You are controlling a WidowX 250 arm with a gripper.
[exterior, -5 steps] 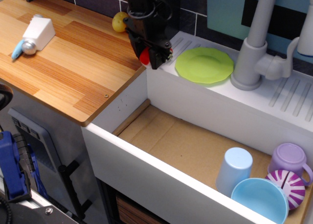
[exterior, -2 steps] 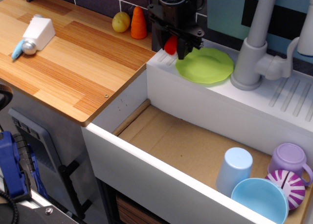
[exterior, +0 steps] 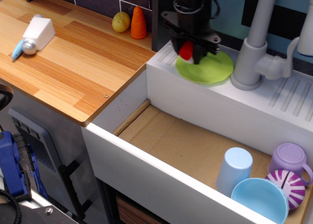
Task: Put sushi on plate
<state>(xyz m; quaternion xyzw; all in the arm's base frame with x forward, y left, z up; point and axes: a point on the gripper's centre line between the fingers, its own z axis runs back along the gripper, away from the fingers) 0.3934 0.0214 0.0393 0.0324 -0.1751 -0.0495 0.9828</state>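
My black gripper [exterior: 188, 52] hangs over the left part of the lime-green plate [exterior: 212, 70], which lies on the white ledge behind the sink. It is shut on the sushi [exterior: 186, 50], a small red-topped piece with a white base showing between the fingers. The sushi is just above the plate's left edge; I cannot tell whether it touches the plate. The gripper hides the plate's far left rim.
A grey faucet [exterior: 252, 48] stands right of the plate. An orange cone [exterior: 139, 22] and a yellow fruit [exterior: 121, 21] sit on the wooden counter [exterior: 73, 53]. The sink [exterior: 186, 145] holds a light-blue cup [exterior: 234, 171], light-blue bowl [exterior: 259, 199], purple cup [exterior: 288, 160] and striped ball [exterior: 288, 187].
My gripper has carried the sushi rightward from the counter's edge, past the ledge's left end, to over the plate's left part. The orange cone came into view.
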